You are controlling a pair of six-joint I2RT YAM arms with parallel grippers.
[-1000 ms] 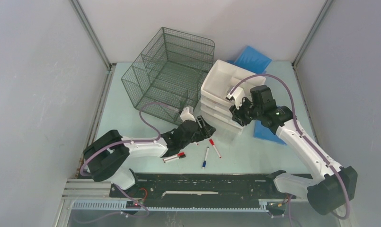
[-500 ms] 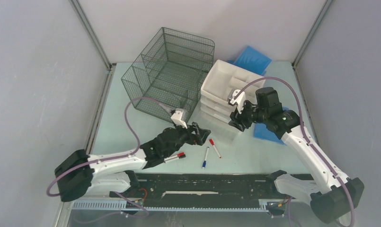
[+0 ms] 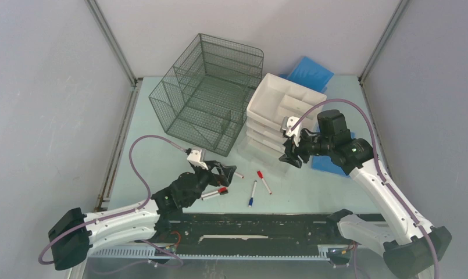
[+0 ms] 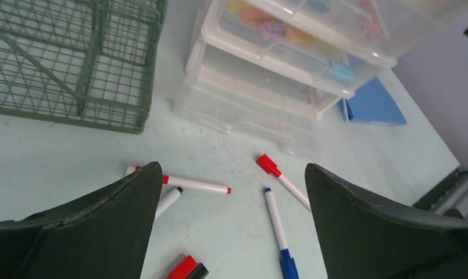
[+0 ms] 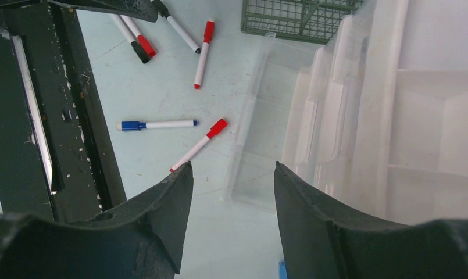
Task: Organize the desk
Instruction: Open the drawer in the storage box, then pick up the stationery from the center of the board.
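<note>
Desk (image 3: 156,152) is the pale green top filling the enclosure, with clutter mostly from centre toward 6 o'clock in the top view: several loose markers (image 3: 252,193) scattered near the front rail. The wire basket (image 3: 208,93) stands at 11 o'clock and the white drawer unit (image 3: 281,104) at 1 o'clock. A blue folder (image 3: 310,71) lies behind the unit at 1 o'clock, and another blue piece shows under the right arm at 3 o'clock. The left gripper (image 3: 225,172) hangs low over the markers, fingers spread wide and holding nothing. In its wrist view a red-tipped marker (image 4: 196,185) lies right between the fingertips, a red-capped one (image 4: 281,177) at 3 o'clock of it and a blue-capped one (image 4: 277,232) at 5 o'clock. The right gripper (image 3: 289,156) sits at the drawer unit's front, fingers also apart and empty, looking down at the bottom drawer (image 5: 260,145), which is pulled out and looks empty. Step in hand, as I read it: picking up loose markers for stowing, probably in that open drawer. Next move calls for the left gripper to drop straight down, line its fingers across the marker's thin body and close on the middle. It should keep clear of the neighbouring marker just at 7 o'clock, which could roll if nudged. Right arm should stay off the drawer mouth so the drop path is free
</note>
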